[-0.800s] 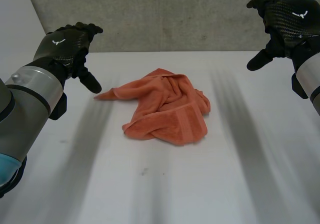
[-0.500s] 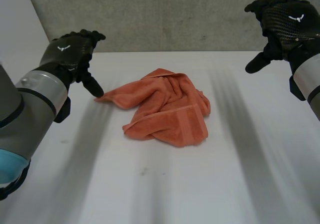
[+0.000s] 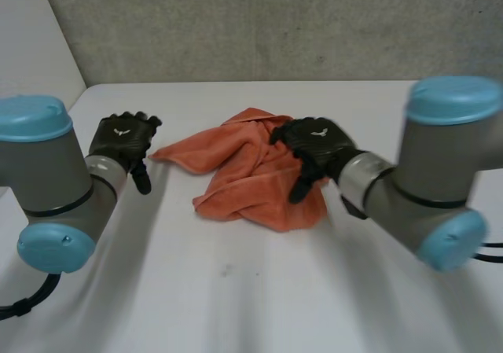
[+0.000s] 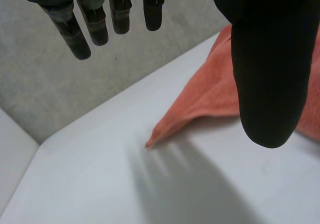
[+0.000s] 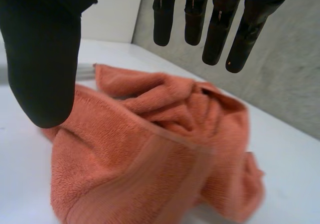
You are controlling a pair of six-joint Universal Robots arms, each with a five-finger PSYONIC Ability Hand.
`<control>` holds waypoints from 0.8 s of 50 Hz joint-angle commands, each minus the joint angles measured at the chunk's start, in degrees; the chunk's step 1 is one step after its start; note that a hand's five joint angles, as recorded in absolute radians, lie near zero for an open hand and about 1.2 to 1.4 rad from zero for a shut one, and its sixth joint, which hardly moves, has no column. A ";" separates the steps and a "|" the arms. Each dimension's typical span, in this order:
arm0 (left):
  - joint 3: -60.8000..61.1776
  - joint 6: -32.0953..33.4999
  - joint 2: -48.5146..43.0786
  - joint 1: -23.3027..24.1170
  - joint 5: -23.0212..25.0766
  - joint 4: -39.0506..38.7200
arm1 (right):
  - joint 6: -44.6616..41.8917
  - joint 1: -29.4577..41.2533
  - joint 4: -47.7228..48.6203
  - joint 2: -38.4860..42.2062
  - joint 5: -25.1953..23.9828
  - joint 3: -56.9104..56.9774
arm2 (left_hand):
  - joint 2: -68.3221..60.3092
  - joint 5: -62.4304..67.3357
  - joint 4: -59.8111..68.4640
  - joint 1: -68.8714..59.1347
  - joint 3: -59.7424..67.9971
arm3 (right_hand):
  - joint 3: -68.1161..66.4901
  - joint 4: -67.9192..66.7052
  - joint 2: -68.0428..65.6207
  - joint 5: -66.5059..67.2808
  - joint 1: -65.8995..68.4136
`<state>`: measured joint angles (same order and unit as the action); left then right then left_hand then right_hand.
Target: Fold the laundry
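Observation:
An orange towel (image 3: 247, 172) lies crumpled in the middle of the white table (image 3: 251, 290). My left hand (image 3: 123, 139) hovers open just left of the towel's pointed left corner (image 4: 152, 139), thumb and fingers spread and holding nothing. Over the towel's right part my right hand (image 3: 314, 145) hangs open above the bunched folds (image 5: 165, 149), its thumb (image 5: 42, 59) and fingers (image 5: 215, 29) apart with no cloth between them.
A grey wall (image 3: 275, 23) runs behind the table's far edge. A pale panel (image 3: 31, 38) stands at the far left. Bare tabletop lies in front of the towel and to both sides.
Both arms have swung down, the right one also inward. The left hand has dropped to the towel's left corner. The right hand has come from the far right to above the towel. The towel has not moved.

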<state>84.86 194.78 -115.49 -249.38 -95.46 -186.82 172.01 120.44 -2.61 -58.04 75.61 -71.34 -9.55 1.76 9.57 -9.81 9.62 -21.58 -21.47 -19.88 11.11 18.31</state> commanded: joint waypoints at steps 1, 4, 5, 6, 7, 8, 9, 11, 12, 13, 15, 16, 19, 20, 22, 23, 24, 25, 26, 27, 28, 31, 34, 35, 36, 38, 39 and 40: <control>4.34 -0.19 2.37 -2.25 0.10 -0.03 | -0.01 1.90 -0.99 12.95 3.84 12.45 | -0.50 -1.71 0.48 -0.24 0.43 | -7.51 -7.63 -9.21 7.98 10.78; 6.01 -0.19 3.77 -2.60 0.10 -0.30 | -0.10 2.17 -3.01 18.05 3.93 17.37 | -0.45 -1.76 0.43 -0.19 0.38 | -14.58 -14.69 -16.28 15.05 17.84; 6.02 -0.19 3.78 -2.61 0.10 -0.30 | -0.10 2.25 -4.23 20.31 4.02 19.55 | -0.45 -1.76 0.43 -0.19 0.38 | -16.24 -16.36 -17.95 16.71 19.51; 6.63 -0.19 4.30 -2.61 0.10 -0.47 | -0.10 2.26 -4.24 20.33 4.02 19.57 | -0.45 -1.76 0.43 -0.19 0.38 | -16.26 -16.37 -17.96 16.73 19.53; 6.98 -0.27 4.83 -2.69 0.10 -0.65 | -0.18 2.34 -5.11 22.16 4.19 21.57 | -0.45 -1.76 0.43 -0.19 0.38 | -19.26 -19.37 -20.96 19.73 22.53; 6.99 -0.28 4.83 -2.69 0.10 -0.65 | -0.27 2.34 -6.08 23.40 4.28 23.24 | -0.45 -1.76 0.43 -0.19 0.38 | -26.45 -26.56 -28.15 26.92 29.72; 7.16 -0.28 5.01 -2.87 0.10 -0.82 | -0.27 2.34 -6.09 23.41 4.28 23.26 | -0.45 -1.76 0.43 -0.19 0.38 | -26.52 -26.63 -28.22 26.99 29.79; 7.34 -0.28 5.10 -3.22 0.10 -0.91 | -0.62 2.34 -6.96 23.76 4.37 25.36 | -0.45 -1.76 0.43 -0.19 0.38 | -54.27 -54.38 -55.97 54.74 57.54; 7.51 -0.28 5.10 -3.39 0.10 -1.00 | -0.62 2.34 -6.97 23.76 4.37 25.37 | -0.45 -1.76 0.43 -0.19 0.38 | -54.44 -54.56 -56.14 54.91 57.71; 7.51 -0.28 5.10 -3.40 0.10 -1.00 | -0.62 2.34 -6.97 22.89 4.37 26.24 | -0.45 -1.76 0.43 -0.19 0.38 | -58.38 -58.50 -60.08 58.85 61.65; 7.43 -0.28 5.27 -3.57 0.10 -1.09 | -0.54 2.43 -7.05 20.60 4.28 27.04 | -0.45 -1.76 0.43 -0.19 0.38 | -58.42 -58.53 -60.12 58.89 61.69; 7.43 -0.28 5.27 -3.57 0.10 -1.09 | -0.36 2.43 -6.88 16.33 3.93 27.47 | -0.45 -1.76 0.43 -0.19 0.38 | -58.42 -58.53 -60.12 58.89 61.69; 7.07 -0.36 5.27 -3.57 0.10 -1.18 | 0.34 2.26 -5.39 6.23 3.84 27.91 | -0.45 -1.76 0.43 -0.19 0.38 | -58.42 -58.53 -60.12 58.89 61.69; 6.90 -0.45 5.27 -3.49 0.10 -1.35 | 0.52 2.26 -3.64 1.74 3.75 28.00 | -0.45 -1.76 0.43 -0.19 0.38 | -58.42 -58.53 -60.12 58.89 61.69; 6.81 -0.54 5.36 -3.31 0.10 -1.88 | 0.52 2.26 -1.45 -2.04 3.84 28.01 | -0.45 -1.76 0.43 -0.19 0.38 | -58.42 -58.53 -60.12 58.89 61.69; 6.72 -0.71 5.36 -2.96 0.10 -2.58 | 0.52 2.26 -1.43 -2.08 3.84 28.01 | -0.45 -1.76 0.43 -0.19 0.38 | -58.42 -58.53 -60.12 58.89 61.69; 6.72 -0.72 5.36 -2.96 0.10 -2.58 | 0.52 2.17 -0.04 -5.30 3.93 28.01 | -0.45 -1.76 0.43 -0.19 0.38 | -58.42 -58.53 -60.12 58.89 61.69; 6.72 -1.15 5.28 -2.78 0.01 -3.45 | 0.26 2.17 0.06 -7.86 3.93 27.74 | -0.45 -1.76 0.43 -0.19 0.38 | -58.42 -58.53 -60.12 58.89 61.69; 6.81 -1.85 5.19 -2.52 0.01 -4.25 | 0.25 2.17 0.06 -7.88 3.93 27.74 | -0.45 -1.76 0.43 -0.19 0.38 | -58.42 -58.53 -60.12 58.89 61.69; 6.81 -1.86 5.19 -2.52 0.01 -4.25 | 0.17 1.99 -0.37 -9.71 3.75 27.39 | -0.45 -1.76 0.43 -0.19 0.38 | -58.42 -58.53 -60.12 58.89 61.69; 6.90 -3.16 5.27 -2.26 0.01 -4.95 | 0.17 1.99 -0.98 -11.21 3.75 26.95 | -0.45 -1.76 0.43 -0.19 0.38 | -58.42 -58.53 -60.12 58.89 61.69; 6.81 -7.11 5.27 -1.21 0.01 -6.01 | -0.19 2.08 -1.87 -12.45 3.66 26.34 | -0.45 -1.76 0.43 -0.19 0.38 | -58.42 -58.53 -60.12 58.89 61.69; 6.64 -12.20 5.27 -0.32 0.01 -6.36 | -0.36 2.26 -3.63 -15.35 3.58 24.93 | -0.45 -1.76 0.43 -0.19 0.38 | -58.42 -58.53 -60.12 58.89 61.69; 6.63 -12.23 5.27 -0.32 0.01 -6.36 | -0.45 2.34 -3.98 -17.35 3.49 24.15 | -0.45 -1.76 0.43 -0.19 0.38 | -58.42 -58.53 -60.12 58.89 61.69; 6.55 -14.93 5.19 -0.06 0.01 -6.45 | -0.62 2.26 -4.07 -19.20 3.49 23.35 | -0.45 -1.76 0.43 -0.19 0.38 | -58.42 -58.53 -60.12 58.89 61.69; 6.37 -17.33 5.19 0.03 0.01 -6.54 | -0.89 1.99 -4.07 -20.78 3.58 22.65 | -0.45 -1.76 0.43 -0.19 0.38 | -58.42 -58.53 -60.12 58.89 61.69; 6.11 -19.41 5.01 0.38 0.01 -6.63 | -0.89 1.99 -4.07 -20.80 3.58 22.64 | -0.45 -1.76 0.43 -0.19 0.38 | -58.42 -58.53 -60.12 58.89 61.69; 5.85 -21.26 4.66 1.17 0.01 -6.54 | -1.15 1.91 -3.98 -21.93 3.84 22.30 | -0.45 -1.76 0.43 -0.19 0.38 | -58.42 -58.53 -60.12 58.89 61.69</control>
<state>91.46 182.83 -110.26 -249.90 -95.45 -193.15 171.59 122.61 -5.74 -75.06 79.19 -46.77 -9.40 1.75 9.54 -9.80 9.47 -67.61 -68.05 -67.48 56.23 56.10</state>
